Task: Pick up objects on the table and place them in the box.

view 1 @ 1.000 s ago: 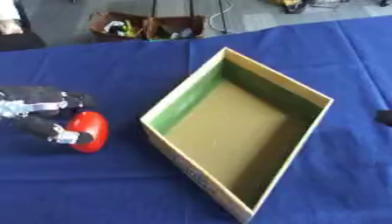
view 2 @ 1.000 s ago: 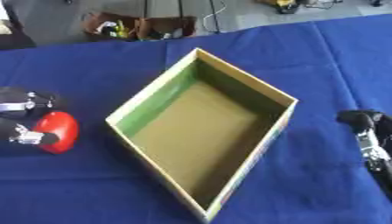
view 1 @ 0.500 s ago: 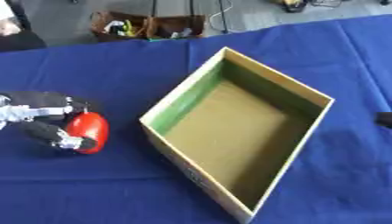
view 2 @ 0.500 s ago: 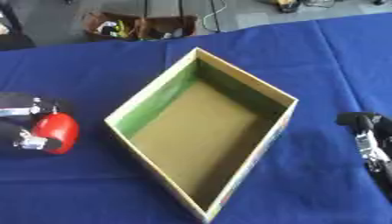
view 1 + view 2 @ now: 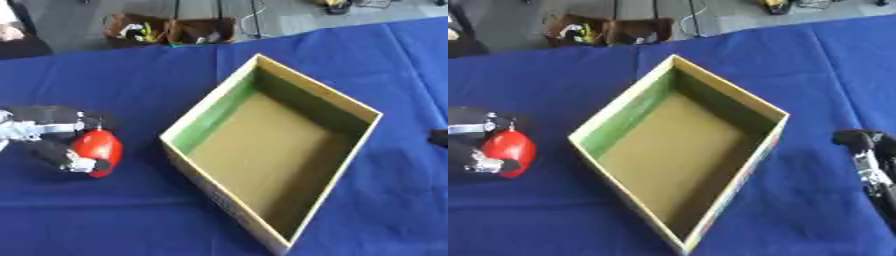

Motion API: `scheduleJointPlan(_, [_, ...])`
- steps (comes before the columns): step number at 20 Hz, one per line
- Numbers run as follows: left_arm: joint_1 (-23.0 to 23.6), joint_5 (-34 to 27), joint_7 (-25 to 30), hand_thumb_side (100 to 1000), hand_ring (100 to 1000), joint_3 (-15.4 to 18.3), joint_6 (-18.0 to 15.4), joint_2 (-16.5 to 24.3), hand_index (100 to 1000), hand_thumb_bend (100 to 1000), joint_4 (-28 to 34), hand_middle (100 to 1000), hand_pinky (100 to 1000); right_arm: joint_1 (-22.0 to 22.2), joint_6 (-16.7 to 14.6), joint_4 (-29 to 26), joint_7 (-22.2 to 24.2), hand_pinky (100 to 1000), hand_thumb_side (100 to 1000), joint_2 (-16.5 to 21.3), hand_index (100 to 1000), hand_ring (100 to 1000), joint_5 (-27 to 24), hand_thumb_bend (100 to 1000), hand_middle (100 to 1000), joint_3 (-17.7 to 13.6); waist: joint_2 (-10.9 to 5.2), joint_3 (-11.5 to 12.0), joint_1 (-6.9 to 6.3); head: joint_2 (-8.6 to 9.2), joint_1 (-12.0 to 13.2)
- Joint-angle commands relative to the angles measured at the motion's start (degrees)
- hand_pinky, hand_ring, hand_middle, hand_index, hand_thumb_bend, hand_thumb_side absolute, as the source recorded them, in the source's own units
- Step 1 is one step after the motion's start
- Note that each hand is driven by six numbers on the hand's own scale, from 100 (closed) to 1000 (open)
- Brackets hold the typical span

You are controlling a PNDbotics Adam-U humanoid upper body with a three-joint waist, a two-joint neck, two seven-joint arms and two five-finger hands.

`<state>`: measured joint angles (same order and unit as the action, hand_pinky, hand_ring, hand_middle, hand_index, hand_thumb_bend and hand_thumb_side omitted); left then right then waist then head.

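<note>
One red ball (image 5: 98, 150) sits on the blue worktop (image 5: 131, 90), well left of the box (image 5: 271, 150), with the robot's left hand (image 5: 52, 137) curled round it, fingers above and below. The cardboard box, green along its inner walls, stands open. The right hand (image 5: 872, 165) rests at the right edge; it is mostly open.
</note>
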<state>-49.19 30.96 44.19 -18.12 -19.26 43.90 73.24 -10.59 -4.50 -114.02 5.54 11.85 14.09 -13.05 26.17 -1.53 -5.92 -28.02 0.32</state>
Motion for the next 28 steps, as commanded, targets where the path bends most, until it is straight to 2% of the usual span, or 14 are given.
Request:
scheduleJointPlan(1, [0.0, 0.0, 7.8, 709, 690, -0.3, -8.1, 1.9, 1000, 274, -0.3, 1000, 485, -0.3, 0.1, -0.6, 0.1, 855, 840, 0.3, 696, 818, 0.0, 100, 600, 0.0, -1.02, 0.1, 0.2, 0.81, 0.1])
scheduleJointPlan(3, [0.1, 0.0, 7.8, 664, 693, -0.3, -7.9, 1.8, 1000, 218, -0.3, 1000, 479, -0.3, 0.2, -0.6, 0.1, 855, 843, 0.3, 696, 818, 0.0, 100, 600, -0.1, -1.01, 0.1, 0.2, 0.77, 0.0])
scheduleJointPlan(5, [0.2, -0.2, 7.8, 654, 695, -0.2, -7.4, 1.8, 1000, 209, -0.4, 1000, 488, -0.3, 0.3, -0.6, 0.2, 856, 844, 0.3, 696, 818, 0.1, 100, 600, 0.0, -0.99, 0.2, 0.21, 0.74, 0.0])
scheduleJointPlan(6, [0.2, -0.4, 7.8, 745, 722, -0.1, -7.0, 1.8, 1000, 239, -0.2, 1000, 554, -0.2, 0.3, -0.6, 0.3, 856, 844, 0.3, 696, 818, 0.1, 100, 600, 0.0, -0.99, 0.2, 0.23, 0.73, -0.1])
scheduleJointPlan(7, [0.1, -0.9, 7.8, 805, 739, 0.2, -6.7, 1.8, 1000, 265, 0.2, 1000, 570, -0.2, 0.3, -0.6, 0.3, 856, 847, 0.3, 695, 818, 0.1, 100, 599, 0.0, -0.99, 0.3, 0.25, 0.72, -0.1])
scheduleJointPlan(8, [-0.1, -1.6, 7.8, 917, 780, 0.7, -6.4, 1.6, 1000, 311, 1.0, 1000, 632, -0.1, 0.4, -0.6, 0.3, 856, 852, 0.2, 695, 818, 0.2, 100, 599, 0.0, -1.01, 0.4, 0.26, 0.67, -0.1])
scheduleJointPlan(10, [-0.7, -3.0, 7.8, 1000, 824, 1.9, -5.4, 1.6, 1000, 360, 3.2, 1000, 717, -0.1, 0.5, -0.6, 0.5, 856, 862, 0.2, 694, 817, 0.3, 100, 598, 0.0, -1.09, 0.6, 0.27, 0.63, 0.0])
scheduleJointPlan(12, [-1.1, -3.0, 7.8, 993, 861, 3.1, -4.0, 2.1, 1000, 383, 5.9, 1000, 776, 0.1, 0.6, -0.6, 0.5, 856, 854, 0.1, 693, 816, 0.3, 100, 597, 0.0, -1.27, 0.8, 0.29, 0.51, 0.1])
scheduleJointPlan(13, [-1.2, -2.5, 7.6, 960, 905, 3.9, -3.1, 2.5, 1000, 380, 7.4, 1000, 837, 0.2, 0.7, -0.6, 0.4, 855, 854, 0.2, 693, 816, 0.3, 100, 597, -0.1, -1.38, 0.9, 0.3, 0.44, 0.2])
scheduleJointPlan(16, [-1.2, 0.5, 5.3, 919, 937, 5.9, 0.3, 3.3, 1000, 393, 11.9, 1000, 873, 0.4, 0.9, -0.6, 0.3, 856, 858, 0.2, 693, 815, 0.3, 100, 596, -0.2, -1.7, 1.3, 0.31, 0.22, 0.2])
scheduleJointPlan(20, [-0.9, 3.5, 1.6, 874, 986, 7.3, 3.1, 3.9, 1000, 402, 15.7, 1000, 935, 0.8, 1.4, -0.6, 0.3, 857, 873, 0.1, 693, 816, 0.3, 100, 596, -0.3, -2.14, 2.0, 0.2, 0.11, 0.3])
scheduleJointPlan(25, [0.1, 7.6, 0.1, 907, 999, 7.8, 6.5, 4.8, 1000, 471, 17.7, 1000, 936, 1.0, 1.7, -0.6, 0.3, 857, 873, 0.1, 692, 815, 0.2, 100, 595, -0.4, -2.63, 2.7, 0.15, -0.24, 0.2])
scheduleJointPlan(26, [0.3, 8.4, 0.4, 958, 994, 7.7, 7.3, 4.9, 1000, 521, 18.2, 1000, 927, 1.0, 1.7, -0.6, 0.2, 858, 879, 0.1, 693, 815, 0.2, 100, 595, -0.4, -2.68, 2.8, 0.14, -0.27, 0.2])
scheduleJointPlan(28, [0.8, 10.0, 2.5, 991, 974, 7.4, 9.4, 4.9, 1000, 543, 18.6, 983, 905, 1.1, 1.9, -0.6, 0.3, 859, 882, 0.1, 692, 815, 0.1, 100, 595, -0.4, -2.83, 3.0, 0.12, -0.33, 0.3])
